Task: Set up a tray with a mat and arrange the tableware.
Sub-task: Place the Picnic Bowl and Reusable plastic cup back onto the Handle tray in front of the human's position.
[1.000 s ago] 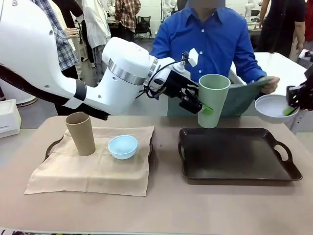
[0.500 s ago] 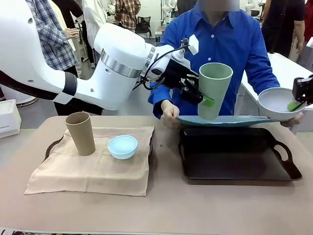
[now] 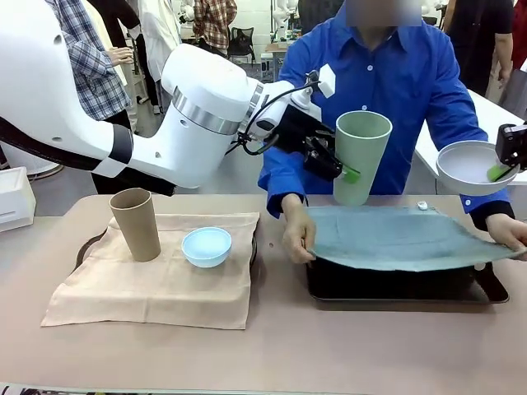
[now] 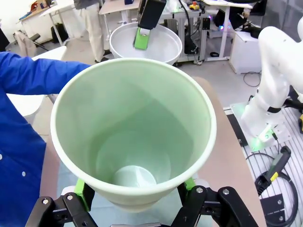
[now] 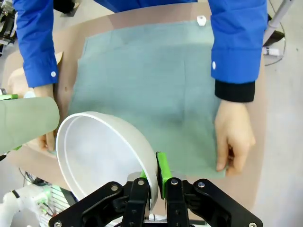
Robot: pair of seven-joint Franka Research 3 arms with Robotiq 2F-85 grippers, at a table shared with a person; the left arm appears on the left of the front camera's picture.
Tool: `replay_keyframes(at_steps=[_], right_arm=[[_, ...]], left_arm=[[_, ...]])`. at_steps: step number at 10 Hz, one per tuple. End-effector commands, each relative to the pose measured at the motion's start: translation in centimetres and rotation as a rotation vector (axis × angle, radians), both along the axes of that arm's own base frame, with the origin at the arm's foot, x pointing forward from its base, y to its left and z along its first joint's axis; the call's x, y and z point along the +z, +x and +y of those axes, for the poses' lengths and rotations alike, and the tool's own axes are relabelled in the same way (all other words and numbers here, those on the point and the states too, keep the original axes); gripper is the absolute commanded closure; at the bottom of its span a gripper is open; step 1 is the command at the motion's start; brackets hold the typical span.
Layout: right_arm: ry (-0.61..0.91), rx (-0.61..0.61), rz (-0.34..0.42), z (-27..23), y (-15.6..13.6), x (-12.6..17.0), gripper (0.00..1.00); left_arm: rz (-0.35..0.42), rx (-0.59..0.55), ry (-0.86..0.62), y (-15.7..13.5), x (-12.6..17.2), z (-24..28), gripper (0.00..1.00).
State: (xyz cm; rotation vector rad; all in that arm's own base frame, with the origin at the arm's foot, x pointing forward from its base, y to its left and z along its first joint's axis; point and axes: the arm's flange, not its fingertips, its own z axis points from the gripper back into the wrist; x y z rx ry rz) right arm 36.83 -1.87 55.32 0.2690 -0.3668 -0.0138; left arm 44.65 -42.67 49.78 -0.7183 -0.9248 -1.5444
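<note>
- Grey-green cloth mat [image 3: 395,237] draped over dark tray [image 3: 486,288], under person's hands [image 3: 298,232].
- Left tool [image 3: 339,169] clamped on upright pale green plastic cup [image 3: 359,158], directly above mat's left edge.
- Right tool [image 3: 501,169] pinching white round bowl [image 3: 468,161] rim, above far right.

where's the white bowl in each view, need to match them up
Front view: white bowl at the far right edge, held up above the table by the right gripper.
Left wrist view: top centre, behind the pale green cup.
Right wrist view: lower left, its rim pinched between the fingers.
Shared landmark: the blue-green mat that the person is spreading.
</note>
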Motion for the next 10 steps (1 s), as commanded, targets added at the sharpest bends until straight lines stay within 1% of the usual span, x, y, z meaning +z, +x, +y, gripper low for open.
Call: replay_keyframes(at_steps=[1, 10], right_arm=[[-0.003, -0.007, -0.009, -0.09, 0.01, -0.07, 1.0], [-0.003, -0.007, -0.009, -0.09, 0.01, -0.07, 1.0]], left_arm=[[-0.008, -0.012, -0.008, 0.09, 0.28, -0.08, 1.0], [-0.008, -0.012, -0.008, 0.09, 0.28, -0.08, 1.0]])
